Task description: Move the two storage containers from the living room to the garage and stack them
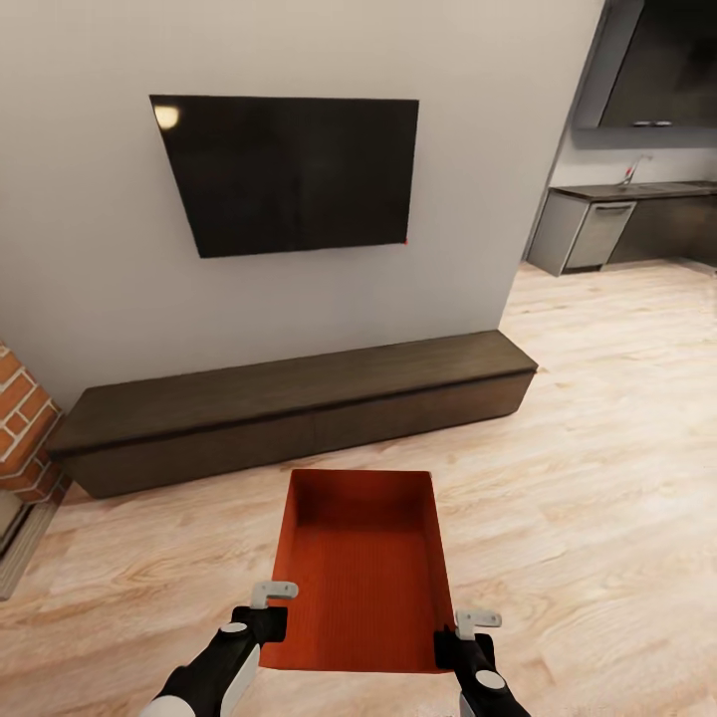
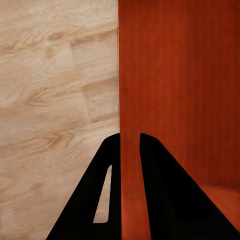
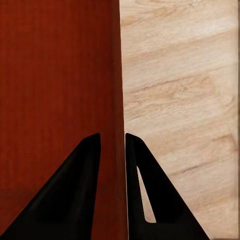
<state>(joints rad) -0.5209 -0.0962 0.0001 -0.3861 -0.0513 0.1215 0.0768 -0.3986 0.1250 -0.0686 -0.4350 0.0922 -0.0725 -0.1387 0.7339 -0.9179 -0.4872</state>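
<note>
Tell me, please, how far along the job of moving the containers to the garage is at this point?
Early stage. Done: one storage container is gripped, the left end effector and right end effector each pinching a side wall. In hand: carrying it above the living room's wood floor, facing the TV and the low cabinet. Left: reaching the garage, setting it down, then fetching and stacking the second one.

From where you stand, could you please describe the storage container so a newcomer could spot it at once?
Below the black wall TV runs a long dark low cabinet. In front of it, above the light wood floor, is the storage container, held between the left gripper and right gripper. It is orange-red, shallow, open-topped and ribbed inside.
</note>
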